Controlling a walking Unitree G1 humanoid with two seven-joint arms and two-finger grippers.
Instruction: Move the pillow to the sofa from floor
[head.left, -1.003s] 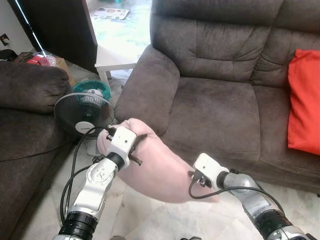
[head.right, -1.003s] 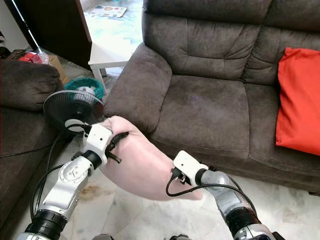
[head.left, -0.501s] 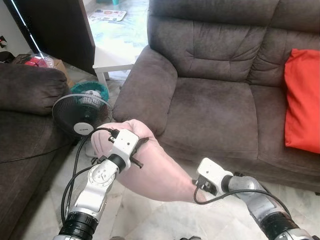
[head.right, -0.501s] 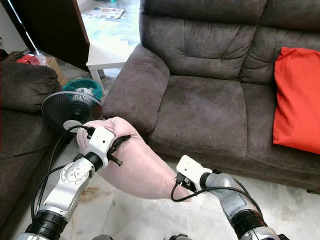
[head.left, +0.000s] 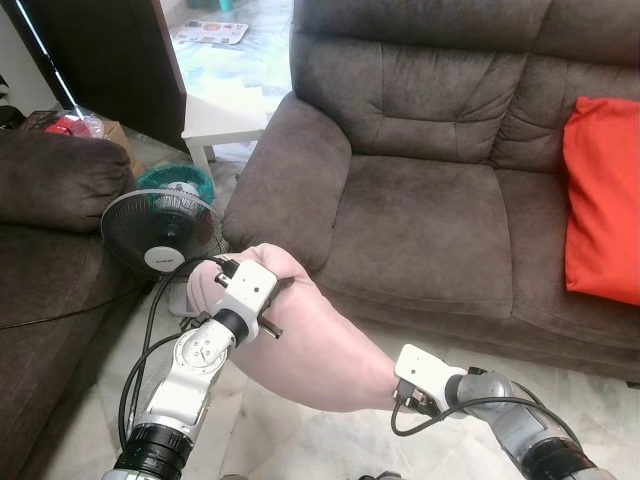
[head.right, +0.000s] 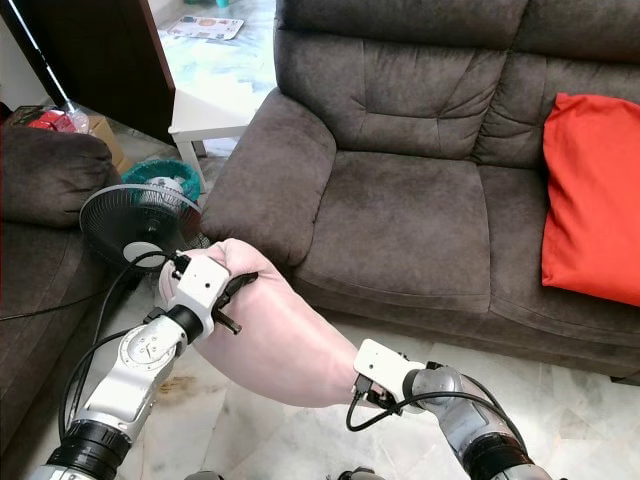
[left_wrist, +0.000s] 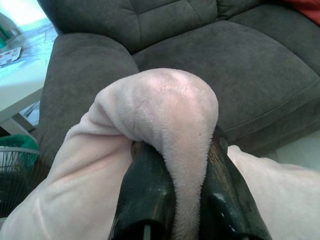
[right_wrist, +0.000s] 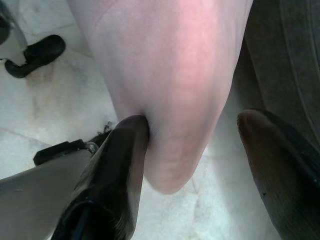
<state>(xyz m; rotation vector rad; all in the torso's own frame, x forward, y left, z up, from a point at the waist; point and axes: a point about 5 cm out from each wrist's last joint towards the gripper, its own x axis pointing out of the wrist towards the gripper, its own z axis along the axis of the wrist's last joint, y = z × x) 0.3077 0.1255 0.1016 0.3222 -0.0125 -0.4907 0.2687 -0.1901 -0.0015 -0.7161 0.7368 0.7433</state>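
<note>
A pale pink plush pillow (head.left: 315, 350) hangs above the floor in front of the brown sofa (head.left: 430, 210). My left gripper (head.left: 268, 302) is shut on a fold at the pillow's upper left corner; in the left wrist view the plush bulges over both black fingers (left_wrist: 150, 185). My right gripper (head.left: 397, 388) is at the pillow's lower right end. In the right wrist view it (right_wrist: 194, 122) is open around that end: one finger (right_wrist: 125, 150) touches the pillow (right_wrist: 170, 75), the other stands apart from it.
A red cushion (head.left: 600, 200) leans on the sofa's right seat. A standing fan (head.left: 160, 232) with its cable is just left of the pillow, with a teal basket (head.left: 180, 180) and a white table (head.left: 215, 120) behind. Another dark sofa (head.left: 50, 190) lies at the left. Marble floor (head.left: 300, 440) lies below.
My right gripper has sunk lower and nearer to me at the pillow's right end. The left gripper keeps its hold on the pillow, nearly in place. The camera has shifted a little.
</note>
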